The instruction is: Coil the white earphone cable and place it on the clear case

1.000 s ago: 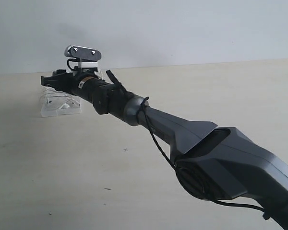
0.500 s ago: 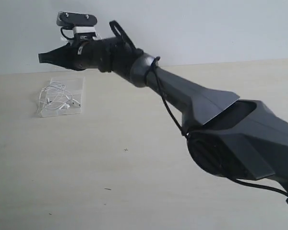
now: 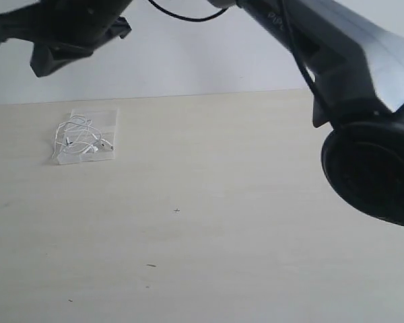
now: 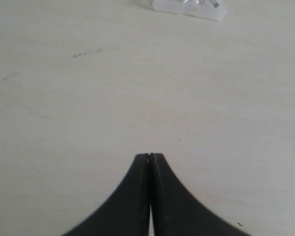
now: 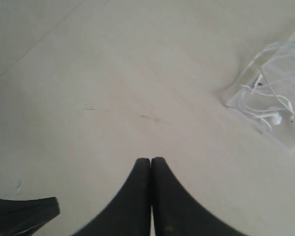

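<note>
- Lying bunched in a loose coil, the white earphone cable (image 3: 81, 138) rests on the clear case (image 3: 106, 120), at the far left of the tabletop (image 3: 222, 202).
- Right fingers (image 5: 137, 196) hang high above it, seemingly the nearer arm; they are pressed together and hold nothing.
- Left fingers (image 4: 137, 196) are likewise closed and empty, well apart from the case.

The white earphone cable (image 3: 79, 136) is lying in a loose, tangled coil on the clear case (image 3: 108, 120). The case is sitting flat in the upper left of the exterior view, and one loop is apparently spilling over its edge.
</note>
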Available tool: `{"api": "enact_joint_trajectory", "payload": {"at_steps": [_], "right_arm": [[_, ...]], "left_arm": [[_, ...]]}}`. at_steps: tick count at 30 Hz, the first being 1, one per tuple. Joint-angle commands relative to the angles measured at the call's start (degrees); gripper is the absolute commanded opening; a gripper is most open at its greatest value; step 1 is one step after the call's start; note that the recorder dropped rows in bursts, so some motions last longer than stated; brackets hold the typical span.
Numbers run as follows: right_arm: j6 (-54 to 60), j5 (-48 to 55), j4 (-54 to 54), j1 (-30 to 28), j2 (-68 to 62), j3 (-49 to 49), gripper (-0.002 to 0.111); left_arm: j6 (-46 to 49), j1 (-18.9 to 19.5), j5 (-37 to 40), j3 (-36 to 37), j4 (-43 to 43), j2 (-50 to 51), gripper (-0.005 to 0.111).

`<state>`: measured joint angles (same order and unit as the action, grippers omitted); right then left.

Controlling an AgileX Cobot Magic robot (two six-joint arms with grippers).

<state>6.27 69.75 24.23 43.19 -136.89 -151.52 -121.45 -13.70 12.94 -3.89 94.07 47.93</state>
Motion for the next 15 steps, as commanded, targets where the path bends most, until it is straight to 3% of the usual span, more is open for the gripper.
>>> {"api": "enact_joint_trajectory", "payload": {"at_steps": [1,7,10,15], "right_arm": [[-0.5,0.2,-2.5,3.1,5.7,0.3,0.000],[-0.9,0.2,-5.7,9.0,16.2,6.4,0.000],[-1.9,0.2,-16.1,14.4,29.0,21.9,0.000],[-3.8,0.2,-17.8,17.5,48.8,44.9,0.000]], "left_arm": [[-0.2,0.0,0.3,0.3,-0.3,0.1,0.000],[-0.2,0.0,0.3,0.3,-0.3,0.1,0.000],[-0.2,0.0,0.3,0.3,-0.3,0.1,0.000],[-0.2,0.0,0.3,0.3,-0.3,0.1,0.000]]}}
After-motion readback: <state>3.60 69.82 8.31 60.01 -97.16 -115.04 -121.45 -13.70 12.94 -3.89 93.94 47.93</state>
